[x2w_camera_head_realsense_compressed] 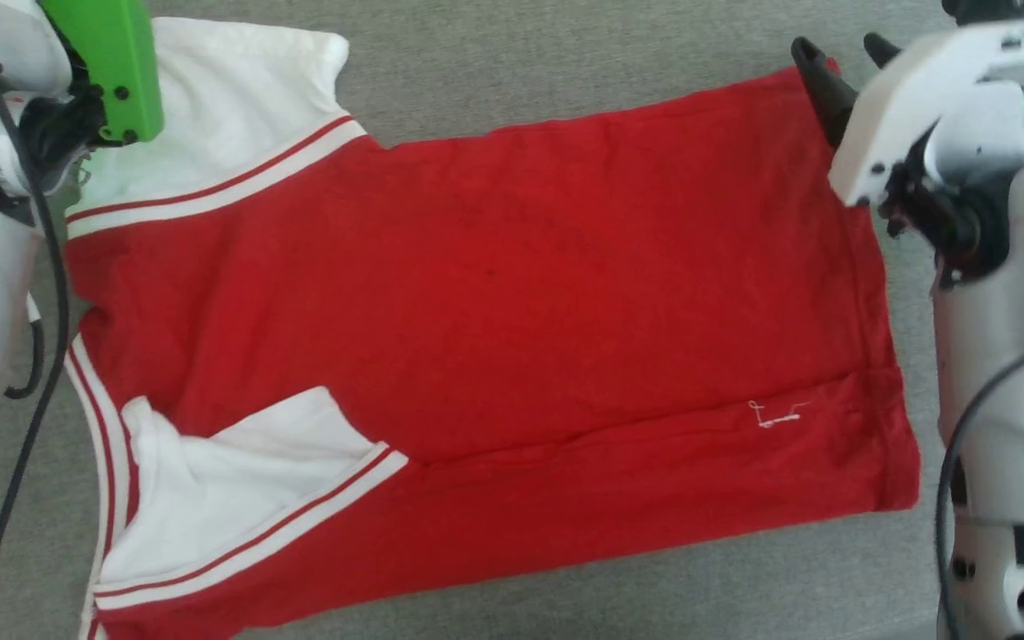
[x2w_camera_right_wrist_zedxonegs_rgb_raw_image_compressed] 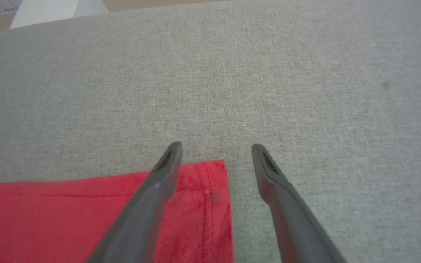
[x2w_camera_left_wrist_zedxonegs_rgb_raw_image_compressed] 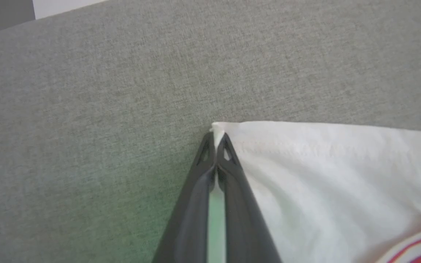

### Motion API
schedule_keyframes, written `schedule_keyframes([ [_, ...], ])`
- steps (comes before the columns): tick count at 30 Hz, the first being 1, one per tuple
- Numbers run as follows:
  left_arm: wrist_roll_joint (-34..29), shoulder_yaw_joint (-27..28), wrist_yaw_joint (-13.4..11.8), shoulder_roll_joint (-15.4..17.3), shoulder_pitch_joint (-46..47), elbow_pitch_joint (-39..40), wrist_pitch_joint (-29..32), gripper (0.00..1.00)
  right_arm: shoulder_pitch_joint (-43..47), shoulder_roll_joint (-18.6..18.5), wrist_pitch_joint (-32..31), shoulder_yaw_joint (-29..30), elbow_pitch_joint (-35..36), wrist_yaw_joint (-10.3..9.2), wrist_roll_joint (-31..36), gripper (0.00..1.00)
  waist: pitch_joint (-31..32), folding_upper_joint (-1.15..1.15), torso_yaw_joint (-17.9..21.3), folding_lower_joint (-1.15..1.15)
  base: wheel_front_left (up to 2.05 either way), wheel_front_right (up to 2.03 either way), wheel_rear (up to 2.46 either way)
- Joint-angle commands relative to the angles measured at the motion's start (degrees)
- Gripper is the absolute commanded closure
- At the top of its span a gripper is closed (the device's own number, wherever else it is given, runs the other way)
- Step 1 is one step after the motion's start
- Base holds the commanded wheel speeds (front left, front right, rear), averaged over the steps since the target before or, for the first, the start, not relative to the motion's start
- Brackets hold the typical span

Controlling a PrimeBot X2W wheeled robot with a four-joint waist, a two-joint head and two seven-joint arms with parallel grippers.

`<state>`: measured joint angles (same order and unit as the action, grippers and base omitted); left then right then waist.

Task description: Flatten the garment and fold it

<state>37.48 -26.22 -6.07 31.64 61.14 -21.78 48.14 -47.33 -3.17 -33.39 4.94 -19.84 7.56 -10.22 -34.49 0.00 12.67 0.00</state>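
The garment (x2w_camera_head_realsense_compressed: 494,293), a red T-shirt with white sleeves, lies spread on the grey surface with its neck end to the left and its hem to the right. Its near edge is folded over, with one white sleeve (x2w_camera_head_realsense_compressed: 236,480) tucked on top. In the left wrist view my left gripper (x2w_camera_left_wrist_zedxonegs_rgb_raw_image_compressed: 216,137) is shut on the outer corner of the far white sleeve (x2w_camera_left_wrist_zedxonegs_rgb_raw_image_compressed: 323,175). My right gripper (x2w_camera_right_wrist_zedxonegs_rgb_raw_image_compressed: 216,149) is open, its fingers straddling the far hem corner (x2w_camera_right_wrist_zedxonegs_rgb_raw_image_compressed: 203,190) of the red cloth. In the head view the right gripper (x2w_camera_head_realsense_compressed: 836,49) stands at that far right corner.
The grey fabric-covered surface (x2w_camera_head_realsense_compressed: 565,62) runs past the shirt on the far side and to the right. My left arm's green housing (x2w_camera_head_realsense_compressed: 108,67) hangs over the far sleeve. A pale floor edge (x2w_camera_right_wrist_zedxonegs_rgb_raw_image_compressed: 42,11) shows beyond the surface.
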Motion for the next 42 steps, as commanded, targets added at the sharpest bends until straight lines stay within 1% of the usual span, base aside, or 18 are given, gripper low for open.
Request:
schedule_keyframes([
  [1,-0.06,-0.6,0.41,-0.31,-0.73,-0.46,-0.11,1.0,-2.3,0.19,-3.26,0.86,-2.29,-0.08,0.72,0.0,-0.38,0.0,-0.98,0.0,0.0,0.0,0.0],
  [6,0.04,-1.12,1.04,-1.37,-0.36,-0.89,-1.29,1.0,-7.08,0.26,-11.67,1.94,-8.38,-0.08,2.74,0.0,-0.83,0.0,-2.05,0.0,0.0,0.0,0.0],
  [7,0.07,-1.22,1.19,-1.49,-0.29,-1.05,-1.49,1.0,-7.6,0.27,-13.58,1.86,-9.51,-0.08,3.31,0.09,-0.89,0.0,-2.19,0.0,0.0,0.0,0.0],
  [8,0.1,-1.29,1.32,-1.59,-0.24,-1.22,-1.62,1.0,-7.92,0.27,-15.17,1.77,-10.32,-0.08,3.7,0.44,-0.92,0.0,-2.28,0.0,0.0,0.0,0.0],
  [9,0.19,-1.32,1.44,-1.72,-0.15,-1.43,-1.78,1.0,-8.23,0.27,-17.08,1.83,-11.19,-0.08,4.3,0.61,-0.93,0.0,-2.37,0.0,0.0,0.0,0.0],
  [10,0.26,-1.35,1.53,-1.83,-0.12,-1.63,-1.93,1.0,-8.34,0.27,-18.74,1.62,-11.71,-0.08,4.9,0.75,-0.9,0.0,-2.43,0.0,0.0,0.0,0.0],
  [11,0.33,-1.4,1.63,-1.95,-0.1,-1.88,-2.11,1.0,-8.38,0.28,-20.44,1.34,-11.92,-0.08,5.5,0.92,-0.85,0.0,-2.48,0.0,0.0,0.0,0.0],
  [12,0.4,-1.44,1.72,-2.06,-0.09,-2.07,-2.25,1.0,-8.35,0.28,-21.46,1.2,-11.83,-0.08,5.81,1.0,-0.81,0.0,-2.53,0.0,0.0,0.0,0.0],
  [14,0.64,-1.46,2.02,-2.38,-0.1,-2.42,-2.8,1.0,-7.92,0.28,-23.21,0.77,-11.25,-0.08,6.16,1.0,-0.63,0.0,-2.63,0.0,0.0,0.0,0.0],
  [16,0.76,-1.54,2.35,-2.67,-0.13,-2.79,-3.49,1.0,-7.21,0.28,-23.36,0.36,-9.95,-0.08,6.17,1.0,-0.34,0.0,-2.73,0.0,0.0,0.0,0.0],
  [20,0.71,-1.31,3.35,-3.25,-0.37,-3.16,-7.22,1.0,-4.74,0.28,-18.84,-0.95,-6.37,-0.08,6.13,1.0,0.85,0.0,-3.01,0.0,0.0,0.0,0.0],
  [22,0.37,-0.97,4.1,-3.5,-0.8,-3.1,-10.98,1.0,-2.79,0.29,-14.28,-1.3,-4.23,-0.08,5.72,1.0,1.95,0.0,-3.18,0.0,0.0,0.0,0.0],
  [26,-0.61,-0.51,6.04,-3.96,-3.45,-3.09,-20.65,1.0,2.93,0.29,-4.99,-1.38,-0.99,-0.08,4.15,1.0,5.22,0.0,-3.87,0.0,0.0,0.0,0.0],
  [29,-1.0,0.01,6.92,-4.82,-7.34,-2.51,-29.07,1.0,8.01,0.2,3.37,-0.45,1.39,-0.08,2.94,1.0,8.54,0.0,-4.67,0.0,0.0,0.0,0.0],
  [33,-0.47,0.45,7.91,-6.13,-14.29,-1.19,-38.06,1.0,15.04,-0.47,12.21,-0.42,3.45,-0.08,1.46,1.0,13.29,0.0,-6.02,0.0,0.0,0.0,0.0],
  [37,0.08,0.82,7.58,-6.87,-22.41,1.69,-44.87,1.0,21.45,-1.8,19.47,-0.39,5.17,-0.08,0.2,1.0,17.71,0.0,-7.47,0.0,0.0,0.0,0.0],
  [40,0.64,1.03,6.82,-7.19,-29.01,5.07,-48.75,1.0,25.72,-2.52,22.71,0.44,5.82,-0.08,-0.34,1.0,20.39,0.0,-8.55,0.0,0.0,0.0,0.0],
  [42,1.03,1.14,6.04,-7.11,-33.29,7.37,-50.35,1.0,28.17,-2.94,23.58,0.76,6.1,-0.08,-0.53,1.0,21.78,0.0,-9.17,0.0,0.0,0.0,0.0],
])
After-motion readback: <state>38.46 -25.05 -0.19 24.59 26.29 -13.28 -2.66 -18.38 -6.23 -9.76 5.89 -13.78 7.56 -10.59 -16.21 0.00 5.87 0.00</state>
